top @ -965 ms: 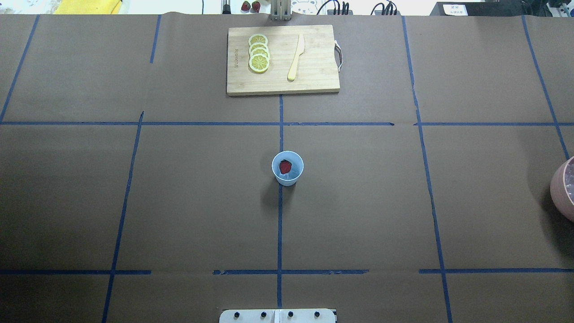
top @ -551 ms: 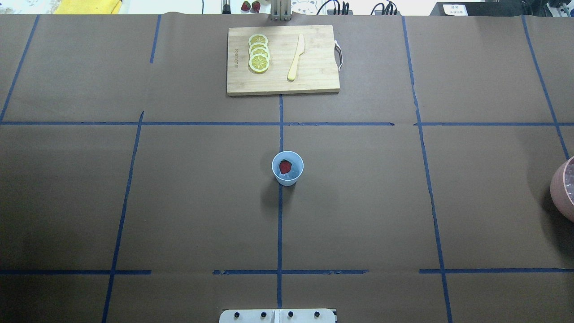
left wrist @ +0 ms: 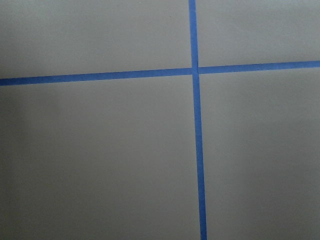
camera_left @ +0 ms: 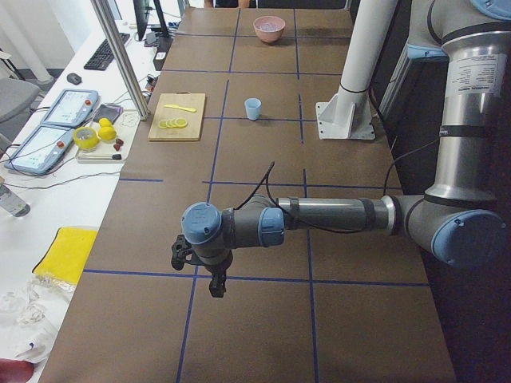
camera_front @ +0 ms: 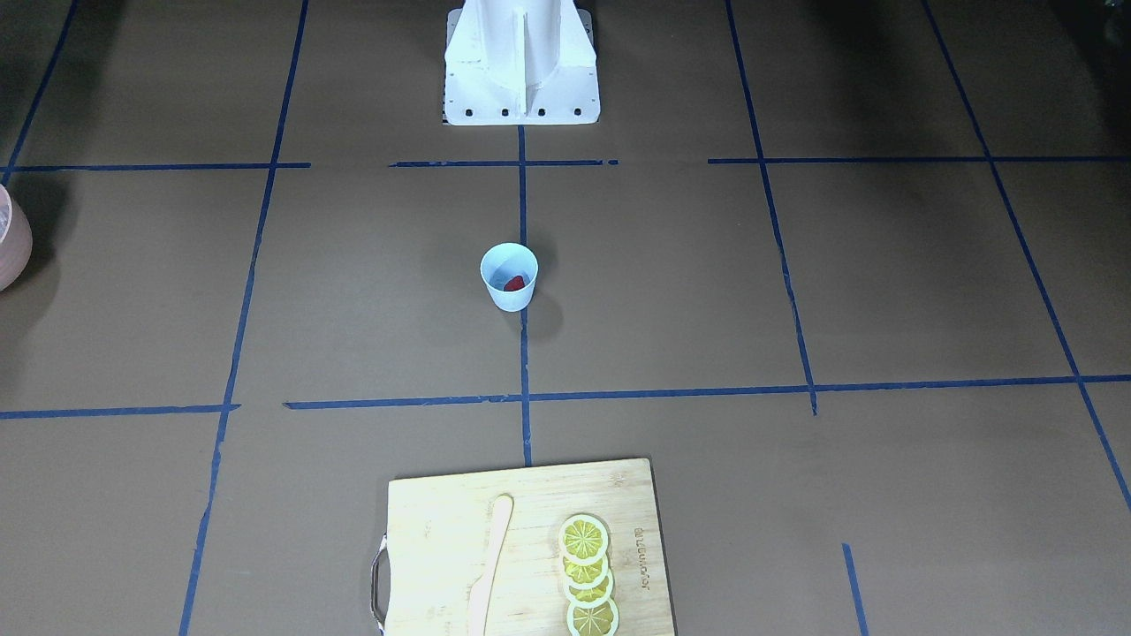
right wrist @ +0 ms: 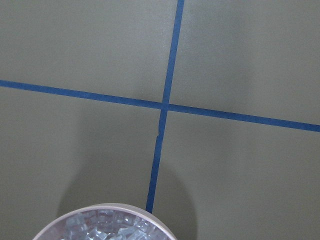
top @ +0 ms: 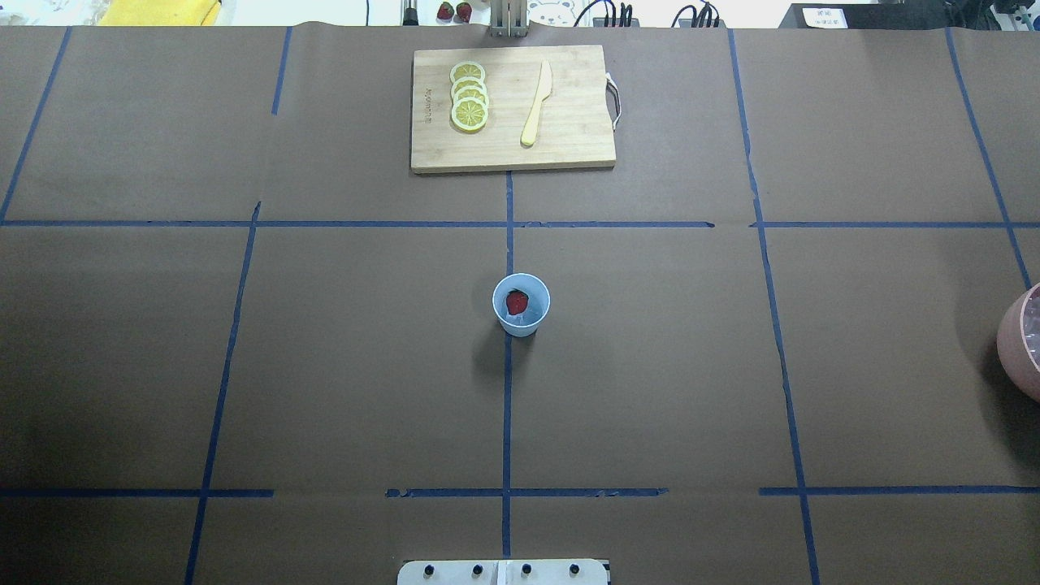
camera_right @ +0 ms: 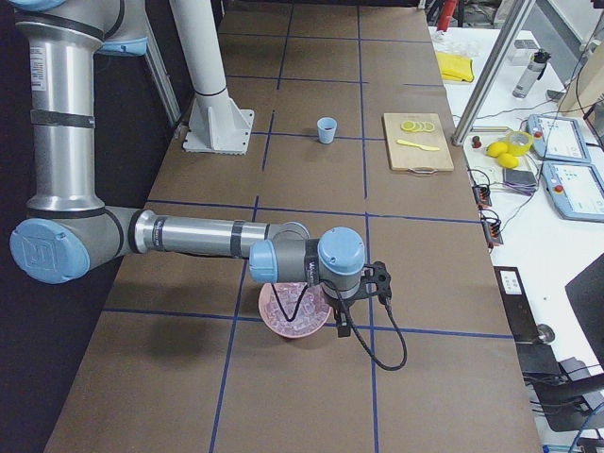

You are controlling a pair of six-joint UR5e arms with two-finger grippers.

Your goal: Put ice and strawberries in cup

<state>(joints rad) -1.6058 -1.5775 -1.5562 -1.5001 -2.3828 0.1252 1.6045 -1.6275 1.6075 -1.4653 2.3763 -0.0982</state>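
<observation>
The pale-blue cup [top: 521, 322] stands upright at the table's middle, also in the front view [camera_front: 508, 297]. A red strawberry [top: 517, 302] lies inside it, also in the front view [camera_front: 514, 283]. Clear ice pieces [right wrist: 107, 227] fill a pink bowl [top: 1016, 353] at the table's right edge. I cannot tell whether any ice is in the cup. My left gripper [camera_left: 212, 279] hangs over bare table far from the cup, and I cannot tell if it is open or shut. My right gripper [camera_right: 376, 281] hangs beside the pink bowl [camera_right: 283, 326], and I cannot tell its state either.
A wooden cutting board [top: 569, 146] at the table's far edge carries several lemon slices [top: 469, 97] and a wooden knife [top: 536, 104]. The white robot base [camera_front: 521, 62] stands on the near side of the cup. Blue tape lines cross the brown table cover.
</observation>
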